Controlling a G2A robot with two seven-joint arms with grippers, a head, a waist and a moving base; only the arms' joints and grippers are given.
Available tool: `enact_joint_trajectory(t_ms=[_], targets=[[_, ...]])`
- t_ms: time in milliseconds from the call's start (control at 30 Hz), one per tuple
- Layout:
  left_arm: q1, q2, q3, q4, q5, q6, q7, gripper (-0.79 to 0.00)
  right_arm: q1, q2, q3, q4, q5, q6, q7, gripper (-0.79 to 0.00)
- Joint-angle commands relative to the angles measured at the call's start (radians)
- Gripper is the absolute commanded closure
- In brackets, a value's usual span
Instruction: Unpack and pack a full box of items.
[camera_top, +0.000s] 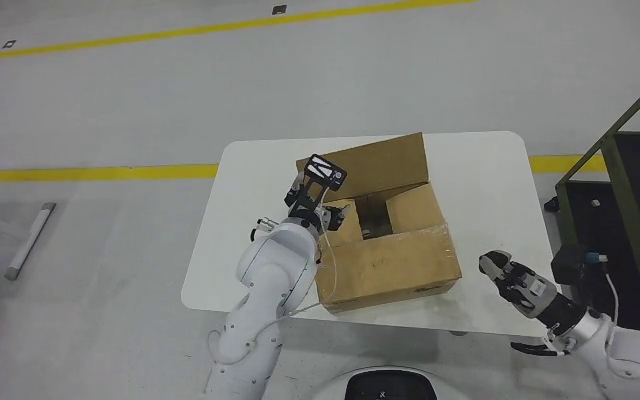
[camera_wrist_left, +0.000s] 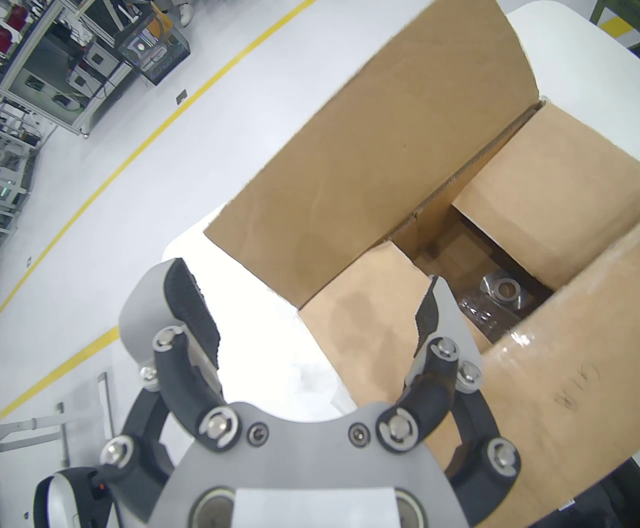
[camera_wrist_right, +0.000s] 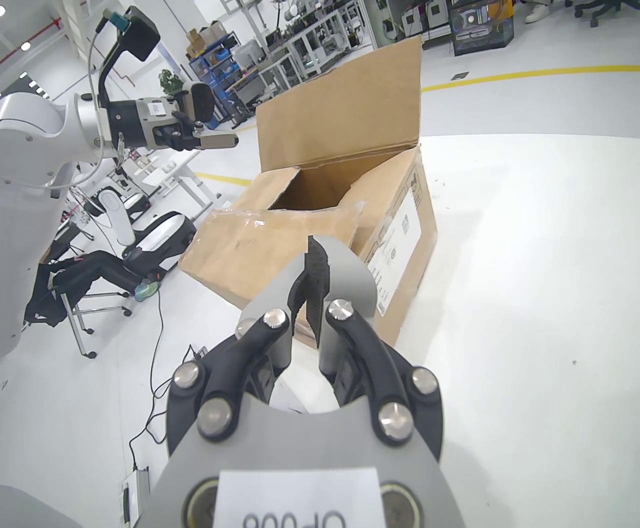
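An open cardboard box stands in the middle of the white table, its far flap raised and the side flaps folded inward. Deep inside lies a shiny metal part in clear wrap. My left gripper hovers open over the box's left flap with nothing between its fingers; from above the left gripper sits at the box's left edge. My right gripper is shut and holds nothing, a little off the box's near right corner, low over the table; in the top view the right gripper is at the front right.
A dark green cart stands just off the table's right edge. Bare tabletop lies right of the box and behind it. A grey tube lies on the floor far to the left.
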Motion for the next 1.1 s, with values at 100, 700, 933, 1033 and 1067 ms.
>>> enact_joint_trajectory(t_ms=[100, 700, 933, 1033, 1067], targets=[[0.026, 0.001, 0.004, -0.022, 0.033, 0.013, 0.010, -0.785, 0.000, 0.000, 0.000, 0.000, 0.000, 0.001, -0.001, 0.000], [0.026, 0.001, 0.004, -0.021, 0.032, 0.012, 0.011, -0.785, 0.325, 0.011, -0.187, 0.220, -0.055, 0.069, 0.062, -0.385], [0.026, 0.001, 0.004, -0.021, 0.032, 0.012, 0.011, -0.785, 0.331, 0.018, -0.192, 0.235, -0.069, 0.071, 0.058, -0.733], [0.026, 0.001, 0.004, -0.021, 0.032, 0.012, 0.011, -0.785, 0.331, 0.020, -0.190, 0.236, -0.068, 0.080, 0.044, -0.733], [0.026, 0.001, 0.004, -0.021, 0.032, 0.012, 0.011, -0.785, 0.331, 0.022, -0.190, 0.234, -0.072, 0.081, 0.044, -0.723]])
